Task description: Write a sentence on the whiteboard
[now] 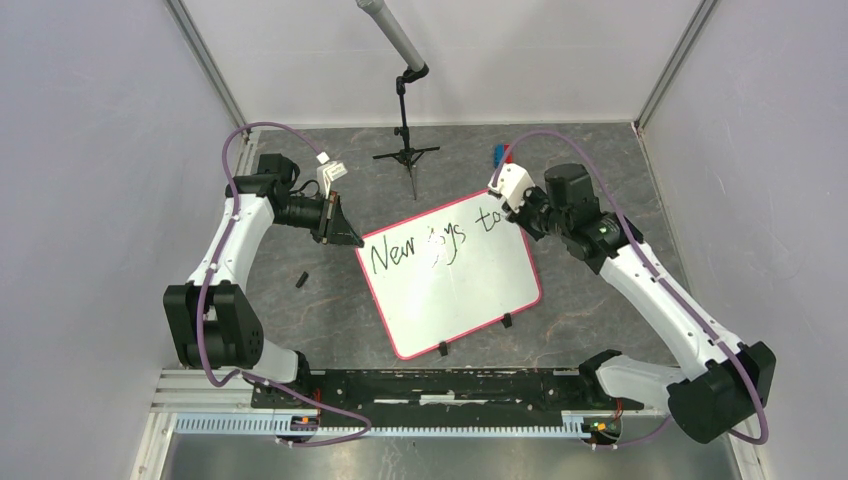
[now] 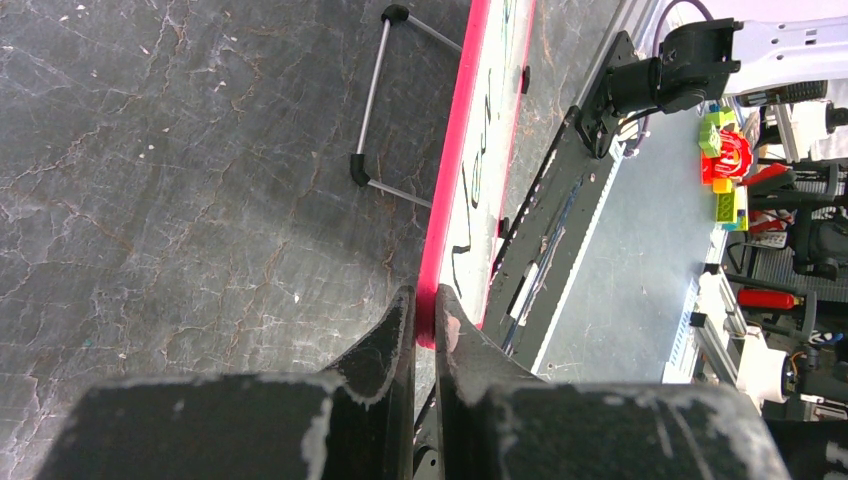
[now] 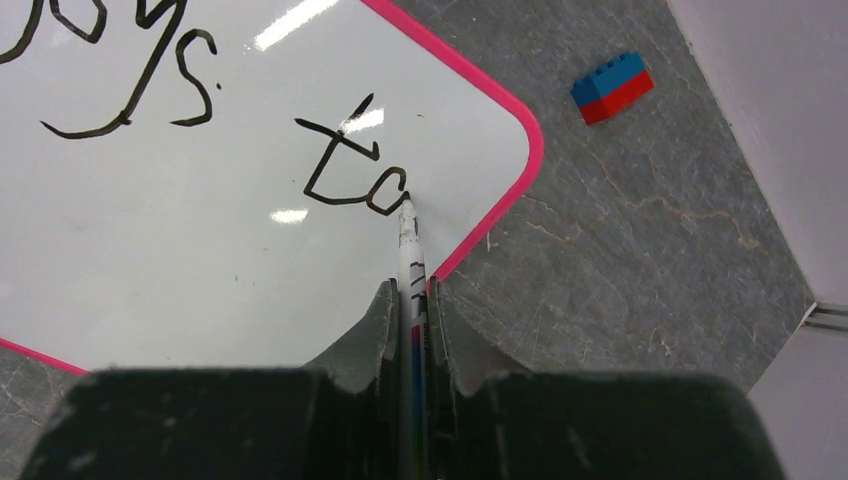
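Note:
The whiteboard [image 1: 470, 295], white with a pink-red rim, lies tilted in the middle of the dark mat. Black handwriting on it reads "New joys to" [image 1: 430, 243]; the letters "to" [image 3: 350, 175] show in the right wrist view. My right gripper [image 3: 412, 290] is shut on a white marker [image 3: 410, 250] whose tip touches the board at the end of the "o", near the board's far right corner. My left gripper [image 2: 425, 300] is shut on the board's pink rim [image 2: 450, 180] at its far left corner [image 1: 358, 242].
A small black tripod stand [image 1: 405, 150] with a grey tube stands behind the board. A red and blue brick [image 3: 612, 86] lies on the mat beyond the board's right corner. A small black cap [image 1: 300, 279] lies left of the board. Walls close both sides.

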Motion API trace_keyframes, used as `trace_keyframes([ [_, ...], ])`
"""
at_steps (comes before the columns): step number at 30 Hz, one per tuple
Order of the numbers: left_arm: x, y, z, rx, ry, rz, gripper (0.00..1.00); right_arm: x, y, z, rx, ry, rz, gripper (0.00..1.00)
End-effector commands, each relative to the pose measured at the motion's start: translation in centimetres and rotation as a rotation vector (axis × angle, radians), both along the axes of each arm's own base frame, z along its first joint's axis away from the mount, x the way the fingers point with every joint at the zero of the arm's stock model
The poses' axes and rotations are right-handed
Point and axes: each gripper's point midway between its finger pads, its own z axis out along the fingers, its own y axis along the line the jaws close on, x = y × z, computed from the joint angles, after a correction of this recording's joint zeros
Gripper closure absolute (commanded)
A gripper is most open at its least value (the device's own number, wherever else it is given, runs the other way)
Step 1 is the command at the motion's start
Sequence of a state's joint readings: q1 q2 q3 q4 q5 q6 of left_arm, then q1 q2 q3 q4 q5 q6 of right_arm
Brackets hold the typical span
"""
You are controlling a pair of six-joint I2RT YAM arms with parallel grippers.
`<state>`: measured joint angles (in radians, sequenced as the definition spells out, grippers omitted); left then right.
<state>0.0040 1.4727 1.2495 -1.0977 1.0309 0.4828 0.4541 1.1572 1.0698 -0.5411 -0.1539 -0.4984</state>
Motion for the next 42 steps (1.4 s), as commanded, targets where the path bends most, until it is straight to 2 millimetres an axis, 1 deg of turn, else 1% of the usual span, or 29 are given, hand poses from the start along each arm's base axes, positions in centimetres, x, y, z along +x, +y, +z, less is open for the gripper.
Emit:
trace_keyframes([
  [1,0.0,-0.4,-0.8,0.020,-0.021,-0.037,0.98,1.3,0.7,2.7,0.050,-0.061,-0.006,1.00],
  [5,0.0,-0.4,-0.8,0.022,-0.022,-0.036,0.98,1.0,1.2,2.2,0.062,-0.033,0.021,1.00],
  [9,0.0,-0.4,-0.8,0.023,-0.022,-0.036,0.98,0.2,1.9,1.9,0.084,0.003,0.065,1.00],
  [14,-0.1,-0.4,-0.7,0.023,-0.026,-0.036,0.98,-1.0,2.8,3.2,0.138,-0.003,0.120,1.00],
  [18,-0.1,-0.4,-0.8,0.022,-0.023,-0.037,0.98,-1.6,3.0,4.1,0.153,0.000,0.142,1.00],
  [24,-0.1,-0.5,-0.8,0.017,-0.021,-0.038,0.98,-3.3,4.2,4.1,0.187,0.057,0.219,1.00],
  [27,-0.1,-0.4,-0.9,0.017,-0.016,-0.036,0.97,-4.5,5.1,3.7,0.213,0.084,0.266,1.00],
  [30,-0.1,-0.5,-0.9,0.012,-0.008,-0.036,0.95,-5.9,6.2,2.8,0.224,0.106,0.314,1.00],
  [35,-0.1,-0.6,-0.9,0.009,-0.003,-0.035,0.85,-8.2,8.3,1.4,0.220,0.124,0.393,1.00],
  [42,-0.1,-0.6,-0.9,0.006,0.006,-0.031,0.74,-10.9,11.2,-0.5,0.195,0.141,0.482,1.00],
])
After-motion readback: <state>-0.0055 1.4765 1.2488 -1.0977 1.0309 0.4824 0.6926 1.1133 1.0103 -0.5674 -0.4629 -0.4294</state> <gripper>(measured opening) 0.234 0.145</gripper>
